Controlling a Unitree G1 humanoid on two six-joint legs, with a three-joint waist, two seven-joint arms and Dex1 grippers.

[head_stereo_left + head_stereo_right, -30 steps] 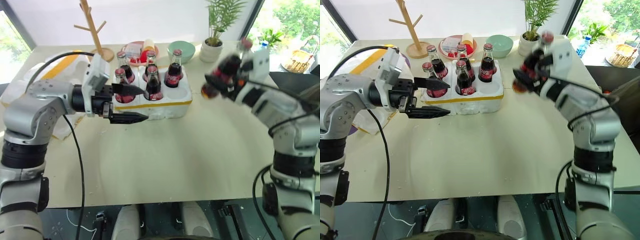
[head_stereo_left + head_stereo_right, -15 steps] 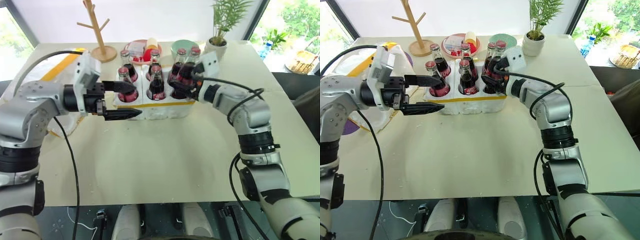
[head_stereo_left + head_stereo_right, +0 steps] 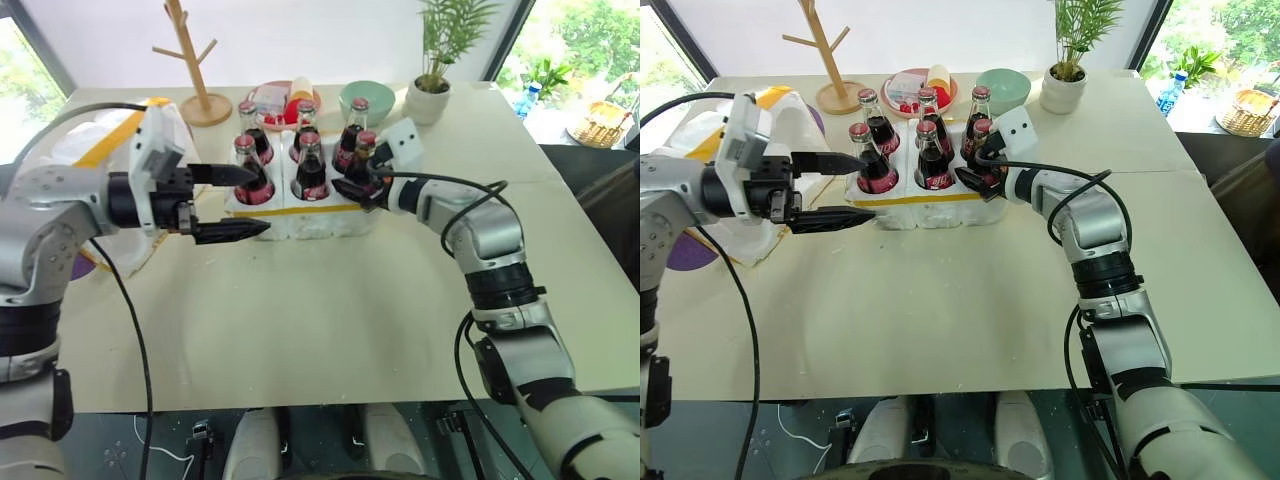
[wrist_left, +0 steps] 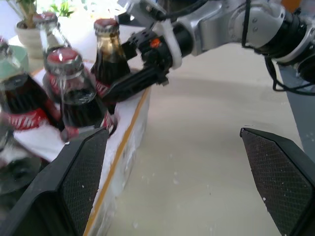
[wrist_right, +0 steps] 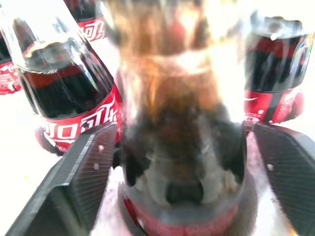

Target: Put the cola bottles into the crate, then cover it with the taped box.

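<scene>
Right gripper [image 3: 975,180] spread wide around last bottle [image 3: 981,150], now seated upright in crate [image 3: 940,207], front-right well; prob. just let go. Left gripper [image 3: 845,188] wide, empty, beside crate's left end, moving left away from it. Taped box [image 3: 95,175] behind left gripper, awaiting lid step.

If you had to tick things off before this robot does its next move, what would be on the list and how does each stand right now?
1. All six cola bottles standing in the crate: ok, six red caps rise from it.
2. Right gripper let go of the last bottle: ok, fingers spread on either side of it.
3. Last bottle fully seated in its well: cannot tell.
4. Left gripper open and empty: ok.
5. Taped box free to lift: cannot tell, the left arm hides much of it.
</scene>
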